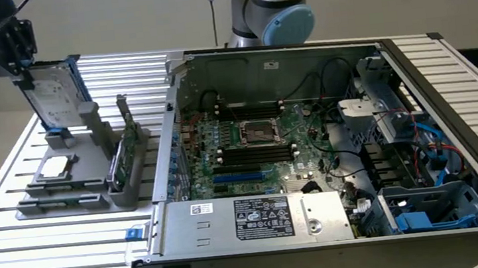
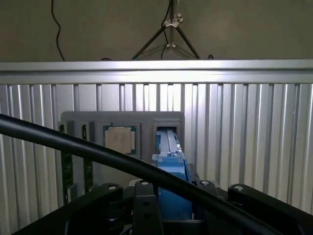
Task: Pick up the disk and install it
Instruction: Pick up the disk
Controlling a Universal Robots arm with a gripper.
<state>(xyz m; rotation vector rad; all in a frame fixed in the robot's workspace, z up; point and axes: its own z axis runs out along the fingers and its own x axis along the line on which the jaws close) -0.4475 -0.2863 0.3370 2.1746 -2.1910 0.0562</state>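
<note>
Gripper (image 1: 24, 73) was pinched halfway closed on the disk (image 1: 57, 96) top edge at the grey holder (image 1: 64, 204), with the processor chip (image 1: 54, 167) and green card (image 1: 124, 156) right beside it.

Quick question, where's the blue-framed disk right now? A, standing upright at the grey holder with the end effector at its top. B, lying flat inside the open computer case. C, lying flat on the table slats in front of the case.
A: the disk stands upright at the grey holder, with the end effector closed on its top edge.
</note>
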